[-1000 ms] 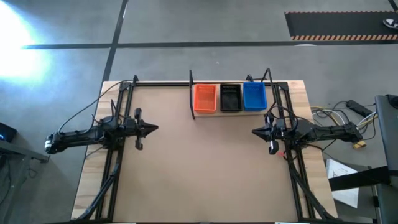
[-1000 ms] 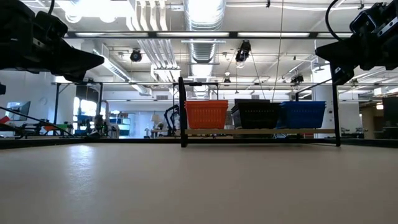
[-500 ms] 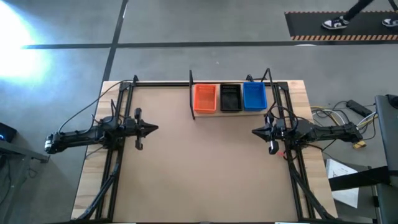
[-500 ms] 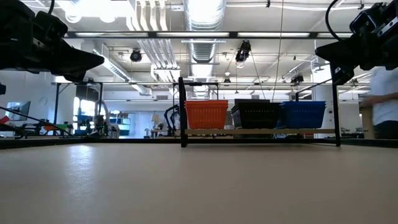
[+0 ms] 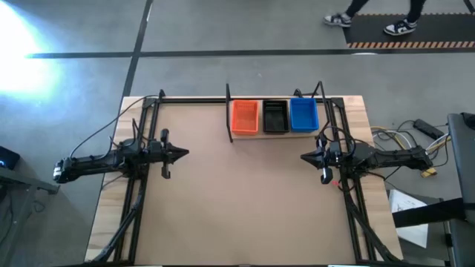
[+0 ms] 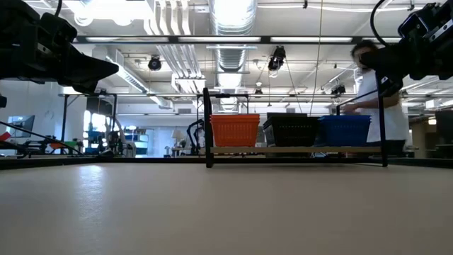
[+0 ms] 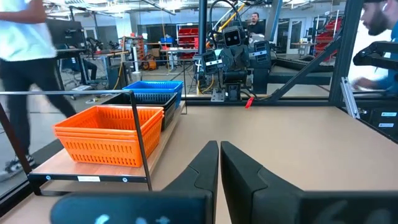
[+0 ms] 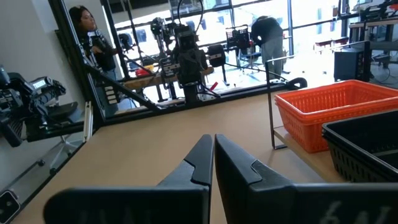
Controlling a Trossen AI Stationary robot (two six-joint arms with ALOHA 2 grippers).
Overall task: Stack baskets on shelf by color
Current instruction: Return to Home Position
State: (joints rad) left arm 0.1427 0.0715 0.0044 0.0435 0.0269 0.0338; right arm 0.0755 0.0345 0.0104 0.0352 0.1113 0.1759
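The shelf (image 5: 312,133), a light wooden board with black upright end frames, stands at the table's far edge. On it sit an orange basket stack (image 5: 244,116), a black one (image 5: 274,116) and a blue one (image 5: 303,114), side by side. They also show in the low view: orange (image 6: 235,130), black (image 6: 290,132), blue (image 6: 345,130). My left gripper (image 5: 185,153) is shut and empty above the table's left side. My right gripper (image 5: 303,157) is shut and empty above the right side, nearer than the shelf.
Black rails run along the table's left (image 5: 141,170) and right (image 5: 349,185) sides. A person walks past on the floor beyond the table (image 5: 375,16) and shows behind the shelf in the low view (image 6: 379,92). Bare tabletop (image 5: 237,200) lies between the arms.
Both arms have kept still. A person has walked across the floor beyond the table, from the right toward the left, and now shows behind the shelf's right end in the low view.
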